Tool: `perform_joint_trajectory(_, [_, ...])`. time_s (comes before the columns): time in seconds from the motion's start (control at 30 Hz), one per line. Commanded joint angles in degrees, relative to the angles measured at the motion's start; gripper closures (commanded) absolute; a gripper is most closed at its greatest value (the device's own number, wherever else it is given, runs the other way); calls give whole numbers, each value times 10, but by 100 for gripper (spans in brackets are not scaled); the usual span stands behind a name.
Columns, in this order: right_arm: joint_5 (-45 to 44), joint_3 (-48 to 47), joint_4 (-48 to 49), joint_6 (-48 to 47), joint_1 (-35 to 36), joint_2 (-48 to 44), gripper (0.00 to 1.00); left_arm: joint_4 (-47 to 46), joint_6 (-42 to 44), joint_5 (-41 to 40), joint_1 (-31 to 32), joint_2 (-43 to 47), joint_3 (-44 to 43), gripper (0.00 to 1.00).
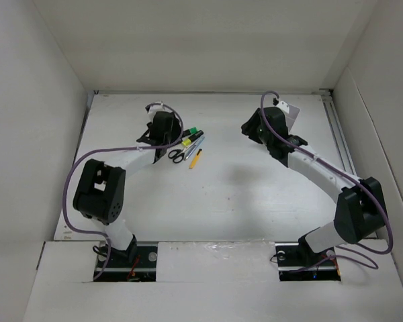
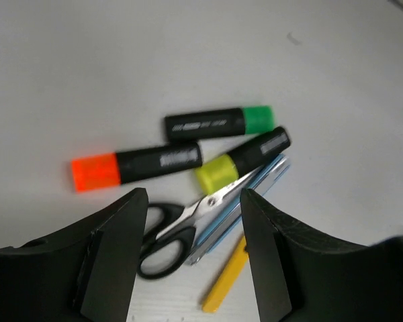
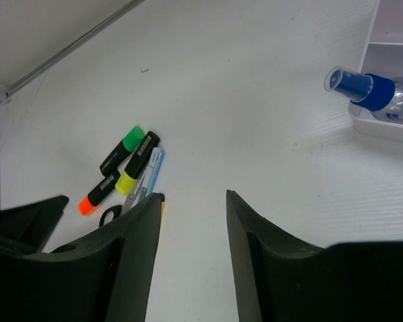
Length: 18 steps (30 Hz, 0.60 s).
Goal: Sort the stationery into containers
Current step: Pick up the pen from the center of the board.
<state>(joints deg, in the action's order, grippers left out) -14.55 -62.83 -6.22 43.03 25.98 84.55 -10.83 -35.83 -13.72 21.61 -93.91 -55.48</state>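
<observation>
Hovering my left tool (image 2: 192, 193), spread and empty, over the black-handled scissors (image 2: 196, 213) lying across the silver-blue pen (image 2: 269, 176) on the worktop (image 2: 87, 67), I am aiming to pinch only the blades, squarely. My right tool (image 3: 193, 201) is hanging spread near the tray (image 3: 396, 27) holding the bottle (image 3: 376, 90).

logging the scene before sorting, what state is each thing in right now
green-capped black highlighter: capped, lying flat
orange-capped black highlighter: capped, lying flat
yellow-capped black highlighter: capped, lying flat
black-handled scissors: blades shut
silver-blue pen: lying flat
short yellow stick: lying flat
blue-capped clear plastic bottle: capped, on its side
translucent white plastic tray: holding the bottle
left tool: open, empty
right tool: open, empty
</observation>
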Motion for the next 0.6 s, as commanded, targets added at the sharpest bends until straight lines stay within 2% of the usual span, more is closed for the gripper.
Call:
perform_joint_trajectory(0.0, [4, -9, 32, -10, 1, 4, 53, -1, 128, 9, -2, -37, -88, 46])
perform_joint_trajectory(0.2, [10, -9, 38, -10, 1, 11, 56, 51, 237, 44, -2, -147, -196, 46])
perform_joint_trajectory(0.27, [16, -9, 38, -10, 1, 11, 56, 59, 267, 61, -2, -168, -204, 46])
perform_joint_trajectory(0.33, [21, -9, 38, -10, -5, 11, 56, 59, 275, 61, -2, -168, -217, 46])
perform_joint_trajectory(0.4, [28, -9, 38, -10, -5, 11, 56, 48, 304, 97, -2, -168, -212, 46])
perform_joint_trajectory(0.57, [41, -4, 43, -10, -10, 11, 56, 82, 323, 85, -2, -183, -255, 43])
